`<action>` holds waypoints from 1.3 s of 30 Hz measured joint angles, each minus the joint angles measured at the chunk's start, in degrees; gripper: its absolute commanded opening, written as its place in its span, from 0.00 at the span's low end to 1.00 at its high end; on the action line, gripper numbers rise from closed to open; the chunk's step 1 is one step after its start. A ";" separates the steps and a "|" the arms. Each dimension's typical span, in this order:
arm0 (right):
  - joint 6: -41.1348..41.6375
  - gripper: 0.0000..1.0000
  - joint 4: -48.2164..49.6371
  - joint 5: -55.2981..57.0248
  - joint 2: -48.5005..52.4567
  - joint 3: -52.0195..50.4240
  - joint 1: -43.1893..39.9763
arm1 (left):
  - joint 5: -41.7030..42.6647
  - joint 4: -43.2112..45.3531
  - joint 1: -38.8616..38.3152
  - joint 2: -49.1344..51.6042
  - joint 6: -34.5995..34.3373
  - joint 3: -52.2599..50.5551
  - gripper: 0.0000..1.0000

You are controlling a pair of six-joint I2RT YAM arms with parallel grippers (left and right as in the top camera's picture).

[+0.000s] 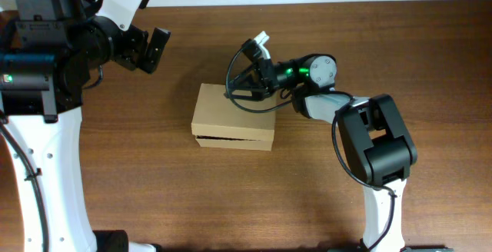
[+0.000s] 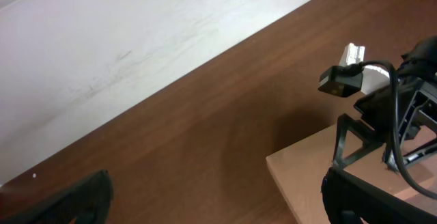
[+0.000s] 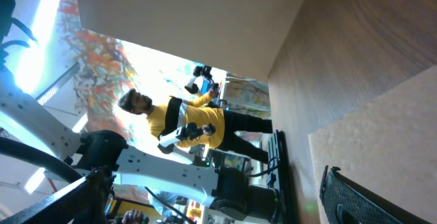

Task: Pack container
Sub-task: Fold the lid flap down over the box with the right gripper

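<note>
1. From above, the container (image 1: 234, 114) sits about mid-table on the brown wooden table (image 1: 154, 183). Its flap lid is down, and a dark seam runs along the near side. The right gripper (image 1: 240, 87) hangs over the box's far right edge, and I can't tell from here whether it touches the lid. The left gripper (image 1: 150, 50) is off toward the far left, well apart from the box.

2. In the left wrist view, the left gripper's two fingers (image 2: 68, 200) show only at the bottom corners of the picture. They are spread wide with nothing between them. A tan corner of the container pokes in at lower right, with the black frame of the right gripper above it. A white wall (image 2: 136, 39) runs past the table's far edge.

3. In the right wrist view, its fingers (image 3: 369, 200) also sit far apart in the bottom corners and hold nothing. The container's tan face fills the lower right, just beside one finger. Beyond the table, a person in a yellow shirt (image 3: 191, 121) stands in the room.
</note>
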 measured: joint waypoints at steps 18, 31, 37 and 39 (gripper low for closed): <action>-2.34 0.44 0.55 -0.74 -21.42 -0.02 0.33 | -0.17 4.96 0.09 0.00 1.29 0.00 0.30; -3.21 0.04 0.11 -0.76 -34.27 0.09 3.39 | 0.70 -4.55 0.09 0.00 -0.35 0.00 0.02; -4.98 0.04 -1.57 -0.96 -32.24 0.04 2.05 | 2.40 -11.15 0.17 0.00 -3.65 0.00 0.02; -5.44 0.04 -1.60 -0.98 -31.98 0.04 0.94 | 3.13 -13.53 0.17 0.00 -4.22 0.00 0.02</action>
